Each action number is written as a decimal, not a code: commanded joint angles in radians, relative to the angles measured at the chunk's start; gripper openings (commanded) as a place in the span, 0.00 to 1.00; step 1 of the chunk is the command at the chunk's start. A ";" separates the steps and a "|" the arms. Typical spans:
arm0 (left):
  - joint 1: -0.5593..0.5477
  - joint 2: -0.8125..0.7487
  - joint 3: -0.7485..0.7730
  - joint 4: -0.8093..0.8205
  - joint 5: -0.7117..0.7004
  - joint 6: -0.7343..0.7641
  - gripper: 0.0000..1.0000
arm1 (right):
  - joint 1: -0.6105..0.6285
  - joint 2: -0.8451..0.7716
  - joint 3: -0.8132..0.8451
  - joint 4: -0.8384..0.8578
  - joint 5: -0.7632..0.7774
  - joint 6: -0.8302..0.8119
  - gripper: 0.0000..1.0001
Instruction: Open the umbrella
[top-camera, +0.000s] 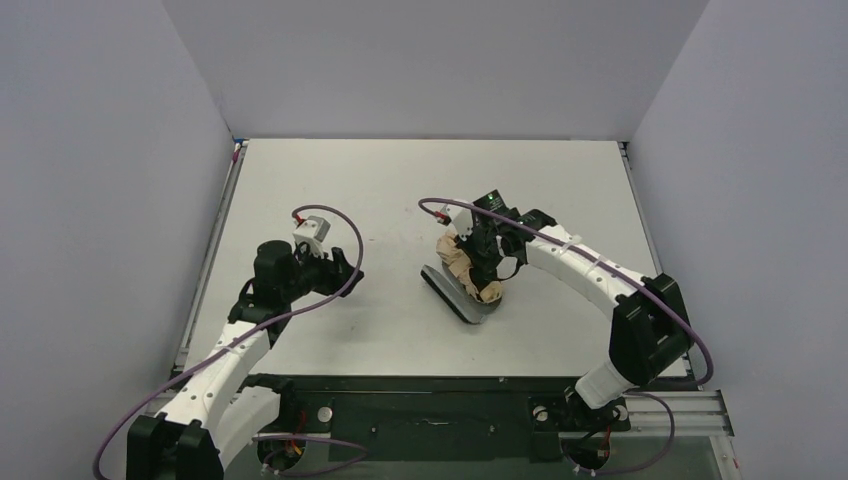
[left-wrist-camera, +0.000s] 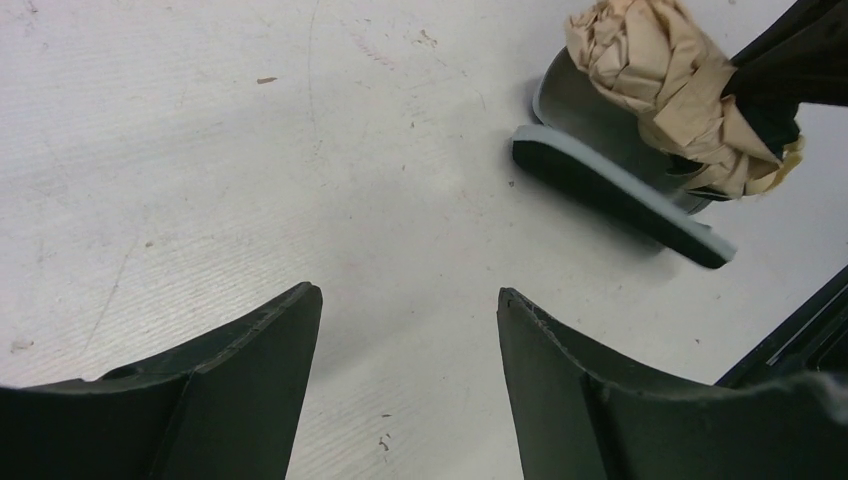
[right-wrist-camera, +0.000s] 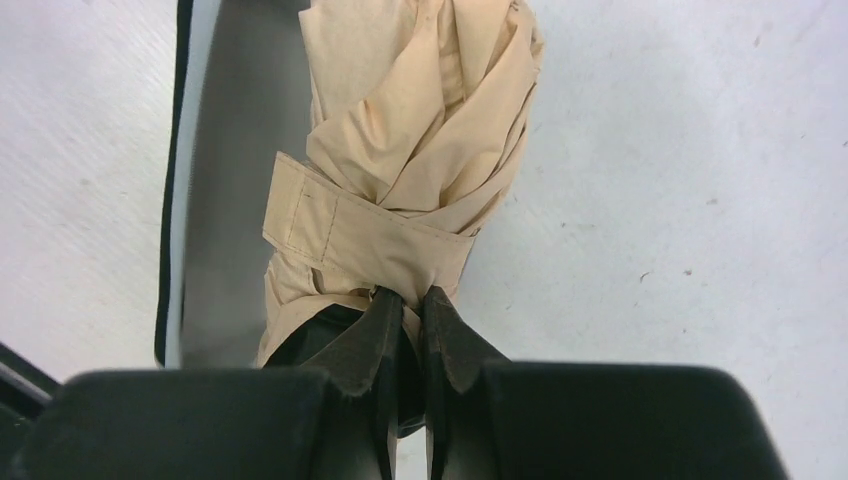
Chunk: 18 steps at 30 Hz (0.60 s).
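The umbrella (top-camera: 458, 262) is folded, its peach-tan canopy bunched and wrapped by a tan strap (right-wrist-camera: 360, 235). It is held up just above a grey pouch in the middle of the table. It also shows in the left wrist view (left-wrist-camera: 660, 90) and the right wrist view (right-wrist-camera: 420, 130). My right gripper (top-camera: 487, 258) is over it, and its jaws (right-wrist-camera: 410, 295) are shut, pinching a fold of canopy fabric just below the strap. My left gripper (top-camera: 352, 270) is open and empty low over bare table, left of the umbrella (left-wrist-camera: 405, 292). The handle and shaft are hidden.
The grey oblong pouch (top-camera: 455, 297) with a dark edge lies under the umbrella, running towards the front right (left-wrist-camera: 620, 190) (right-wrist-camera: 225, 200). Grey walls enclose the white table (top-camera: 400, 180) on three sides. A metal rail (top-camera: 660, 405) runs along the near edge.
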 joint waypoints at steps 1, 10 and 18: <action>0.005 -0.021 0.044 -0.017 0.015 0.050 0.64 | -0.004 -0.098 0.091 0.007 -0.101 0.017 0.00; -0.002 -0.011 0.089 -0.054 0.128 0.245 0.85 | -0.149 -0.192 0.185 -0.028 -0.206 0.070 0.00; -0.272 0.220 0.295 -0.159 0.011 0.461 0.94 | -0.353 -0.308 0.205 -0.108 -0.228 0.073 0.00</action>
